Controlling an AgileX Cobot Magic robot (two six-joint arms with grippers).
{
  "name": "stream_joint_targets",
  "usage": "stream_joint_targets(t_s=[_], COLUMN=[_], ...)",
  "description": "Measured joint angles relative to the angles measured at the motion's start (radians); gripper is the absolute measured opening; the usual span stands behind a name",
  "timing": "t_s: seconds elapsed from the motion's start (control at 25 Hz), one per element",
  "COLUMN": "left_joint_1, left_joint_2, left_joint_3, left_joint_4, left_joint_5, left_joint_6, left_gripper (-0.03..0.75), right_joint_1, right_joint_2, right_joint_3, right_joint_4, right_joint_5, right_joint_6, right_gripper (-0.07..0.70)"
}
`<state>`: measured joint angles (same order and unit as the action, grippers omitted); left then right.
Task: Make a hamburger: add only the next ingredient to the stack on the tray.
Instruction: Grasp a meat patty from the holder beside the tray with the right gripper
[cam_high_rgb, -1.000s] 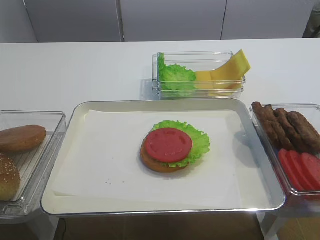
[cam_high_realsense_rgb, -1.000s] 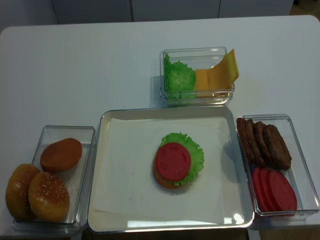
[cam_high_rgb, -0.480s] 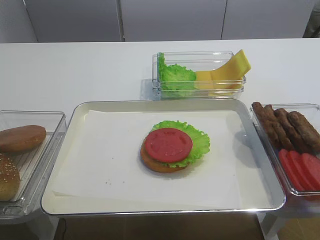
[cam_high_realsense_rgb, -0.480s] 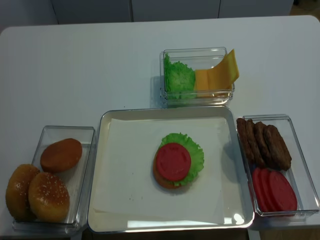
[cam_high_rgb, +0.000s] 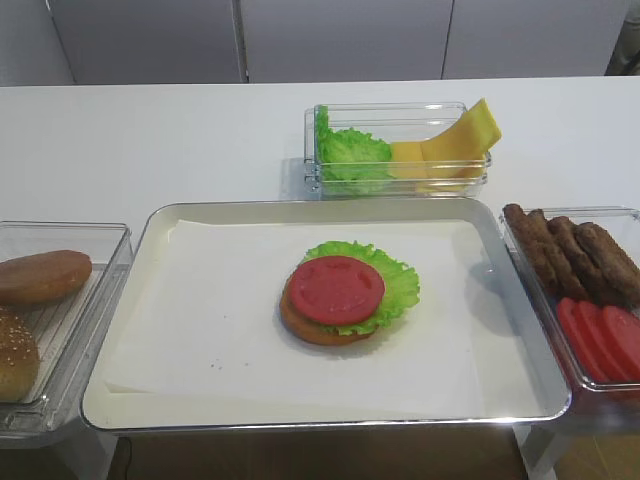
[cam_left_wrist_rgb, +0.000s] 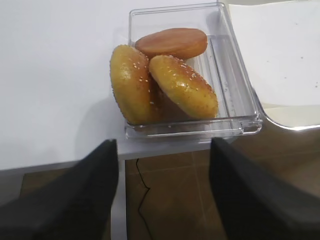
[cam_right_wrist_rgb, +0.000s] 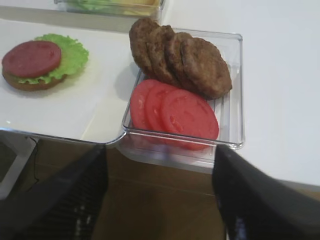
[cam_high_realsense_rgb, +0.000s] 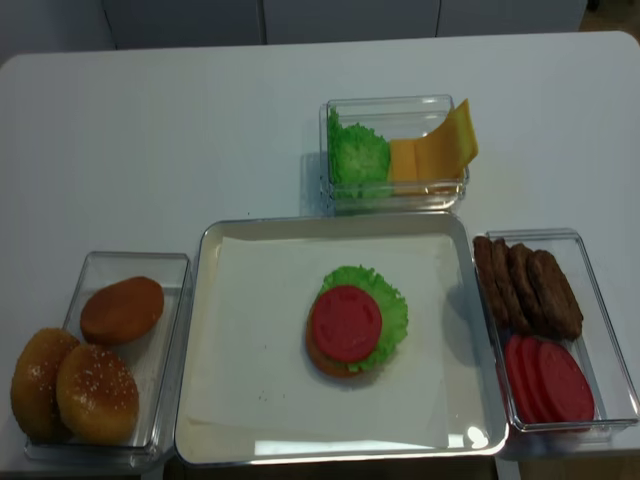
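Several dark brown patties (cam_right_wrist_rgb: 182, 57) stand on edge in a clear bin (cam_right_wrist_rgb: 235, 90) right of the tray, and show again as patties (cam_high_rgb: 572, 250) and patties (cam_high_realsense_rgb: 528, 285). The stack (cam_high_rgb: 340, 295) of bun bottom, lettuce and tomato slice lies mid-tray, also seen as the stack (cam_high_realsense_rgb: 350, 325) and the stack (cam_right_wrist_rgb: 37, 62). The silver tray (cam_high_rgb: 320, 206) is lined with white paper. My right gripper (cam_right_wrist_rgb: 160, 150) hangs open and empty just off the table's front edge, short of the patty bin. My left gripper (cam_left_wrist_rgb: 164, 145) is open and empty in front of the bun bin (cam_left_wrist_rgb: 235, 85). Neither gripper shows in the high views.
Red tomato slices (cam_right_wrist_rgb: 175, 110) share the patty bin, nearest the right gripper. Loose bun halves (cam_left_wrist_rgb: 165, 85) fill the left bin. A bin with lettuce and cheese slices (cam_high_rgb: 400, 150) stands behind the tray. Brown floor lies below the table's front edge.
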<state>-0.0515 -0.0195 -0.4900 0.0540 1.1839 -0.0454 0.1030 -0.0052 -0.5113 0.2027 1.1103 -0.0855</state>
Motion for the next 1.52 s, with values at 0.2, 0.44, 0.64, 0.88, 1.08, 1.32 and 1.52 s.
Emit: stream_joint_targets(t_s=[0.2,0.44,0.64,0.88,1.08,1.32,1.52], left_joint_1=[0.0,0.0,0.0,0.0,0.0,0.0,0.0], left_joint_2=[0.0,0.0,0.0,0.0,0.0,0.0,0.0], left_joint_3=[0.0,0.0,0.0,0.0,0.0,0.0,0.0], left_joint_4=[0.0,0.0,0.0,0.0,0.0,0.0,0.0], left_joint_5=[0.0,0.0,0.0,0.0,0.0,0.0,0.0], left_joint_6=[0.0,0.0,0.0,0.0,0.0,0.0,0.0], left_gripper=[0.428,0.428,0.428,0.428,0.428,0.428,0.428], right_joint_1=[0.0,0.0,0.0,0.011,0.112,0.296,0.401], right_joint_2=[0.14,0.4,0.642,0.886,1.041,1.234,1.382], right_joint_3=[-0.086,-0.19,-0.324,-0.502,-0.606,-0.655,-0.656], right_joint_4=[0.004,0.017,0.052,0.076,0.038,-0.203,-0.353], right_joint_5=[-0.103,-0.187,-0.207,-0.204,-0.201,-0.14,-0.117], right_joint_6=[0.015,0.017,0.067,0.07,0.107,0.326,0.456], right_gripper=[0.52,0.518,0.517,0.505,0.455,0.442,0.442])
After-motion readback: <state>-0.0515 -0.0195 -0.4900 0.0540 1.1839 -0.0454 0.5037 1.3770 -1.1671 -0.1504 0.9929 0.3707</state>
